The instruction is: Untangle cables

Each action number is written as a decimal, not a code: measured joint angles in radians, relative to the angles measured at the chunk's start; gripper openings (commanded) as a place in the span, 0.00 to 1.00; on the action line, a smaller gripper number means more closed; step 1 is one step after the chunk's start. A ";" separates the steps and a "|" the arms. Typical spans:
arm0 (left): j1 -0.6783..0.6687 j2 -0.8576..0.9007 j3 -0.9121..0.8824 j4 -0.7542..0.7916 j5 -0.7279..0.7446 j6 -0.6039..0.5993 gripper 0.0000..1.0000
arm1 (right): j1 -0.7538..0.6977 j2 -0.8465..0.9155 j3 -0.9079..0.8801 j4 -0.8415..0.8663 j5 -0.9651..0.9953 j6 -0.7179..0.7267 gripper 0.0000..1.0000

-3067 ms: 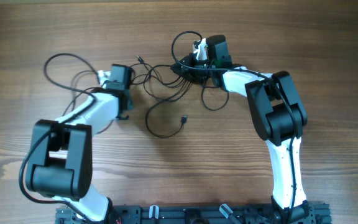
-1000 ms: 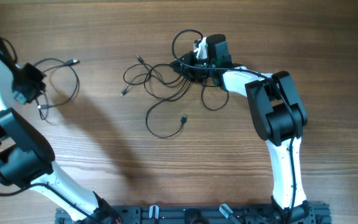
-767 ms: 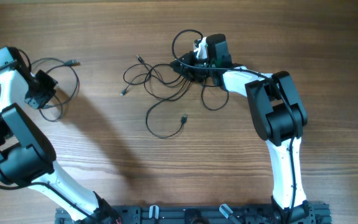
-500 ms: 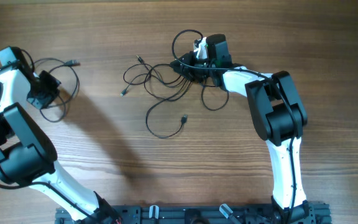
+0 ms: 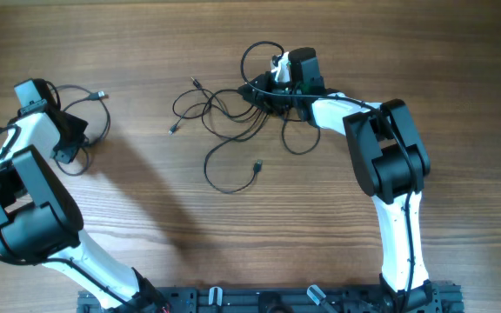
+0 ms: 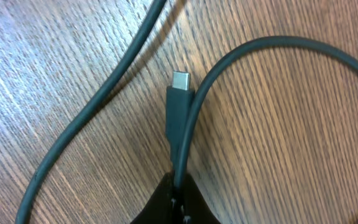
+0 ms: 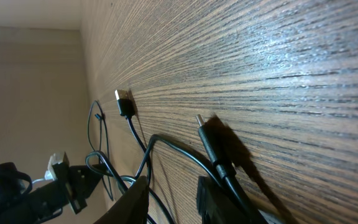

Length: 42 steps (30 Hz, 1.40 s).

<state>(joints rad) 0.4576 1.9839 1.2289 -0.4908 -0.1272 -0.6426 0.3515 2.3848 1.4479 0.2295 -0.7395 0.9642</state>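
My left gripper [image 6: 178, 194] is closed tight at the far left of the table [image 5: 259, 252]. 1 cable [image 6: 278, 41] runs under its tips, beside a plug [image 6: 179, 99]. My right gripper [image 7: 173, 202] stands narrow among the tangled cables [image 5: 233, 111] at centre; I cannot tell whether it grips.

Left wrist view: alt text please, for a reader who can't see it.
The left pincer, shut, pinches a thin black cable beside a silver-tipped plug on the wooden table. Another strand crosses at left.
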 measured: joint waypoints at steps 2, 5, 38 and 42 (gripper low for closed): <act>0.000 0.000 -0.010 0.043 -0.035 -0.003 0.11 | 0.000 0.000 0.000 0.000 0.000 0.000 0.29; 0.021 0.006 -0.022 0.122 -0.087 -0.007 0.20 | 0.000 0.000 0.000 0.000 0.000 0.000 0.29; -0.321 -0.298 -0.033 -0.152 0.360 0.146 0.89 | -0.009 0.019 -0.020 0.126 -0.100 -0.017 0.40; -0.372 -0.251 -0.034 -0.050 0.362 0.150 1.00 | -0.010 0.003 -0.029 0.058 -0.187 -0.085 0.49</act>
<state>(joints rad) 0.0853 1.7332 1.1946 -0.5404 0.2348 -0.4923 0.3412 2.3875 1.4193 0.2871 -0.9264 0.8791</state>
